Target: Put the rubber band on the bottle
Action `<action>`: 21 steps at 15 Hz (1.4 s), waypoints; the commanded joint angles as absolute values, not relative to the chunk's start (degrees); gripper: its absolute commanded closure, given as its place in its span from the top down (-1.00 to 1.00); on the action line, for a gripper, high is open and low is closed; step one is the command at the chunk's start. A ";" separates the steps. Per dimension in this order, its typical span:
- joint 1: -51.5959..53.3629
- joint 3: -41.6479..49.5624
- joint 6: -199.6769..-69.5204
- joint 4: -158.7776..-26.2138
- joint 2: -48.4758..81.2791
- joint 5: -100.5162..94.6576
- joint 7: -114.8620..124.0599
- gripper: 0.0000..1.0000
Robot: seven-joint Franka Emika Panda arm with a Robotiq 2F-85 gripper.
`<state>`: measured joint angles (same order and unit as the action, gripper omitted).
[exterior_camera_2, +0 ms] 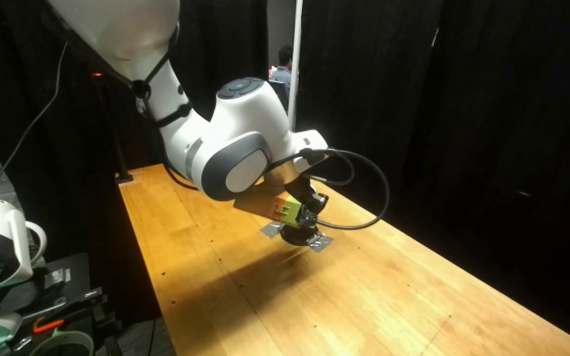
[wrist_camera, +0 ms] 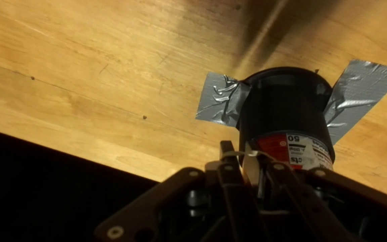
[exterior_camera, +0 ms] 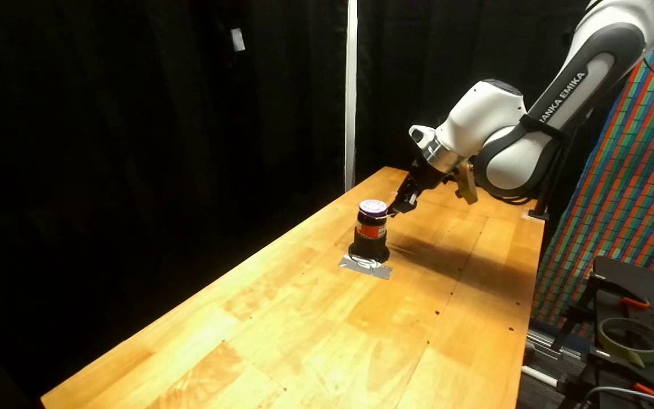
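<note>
Dark purple-lidded, orange-red-labelled bottle upright in black cylindrical holder (taped to wooden desk); thin pale rubber band spans bottle top to black gripper; jaws close together, grip on band unclear.

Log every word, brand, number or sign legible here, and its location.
"RANKA EMIKA": arm, in an exterior view.
"50": label on the bottle, in the wrist view.
"cts": same label, likely a word's end.
Label's small round mark and remaining print: too small or blurred.
Print on the lid: too small to read.
</note>
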<state>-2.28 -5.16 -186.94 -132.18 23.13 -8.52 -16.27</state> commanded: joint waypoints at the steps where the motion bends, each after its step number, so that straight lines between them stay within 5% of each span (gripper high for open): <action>1: -3.62 -5.06 -199.26 -136.36 23.46 -11.27 -15.23 -0.66; 21: -9.11 2.06 -242.68 -141.77 33.87 -38.29 -17.13 -0.69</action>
<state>-8.26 0.24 -236.83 -142.85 31.55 -34.93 -15.87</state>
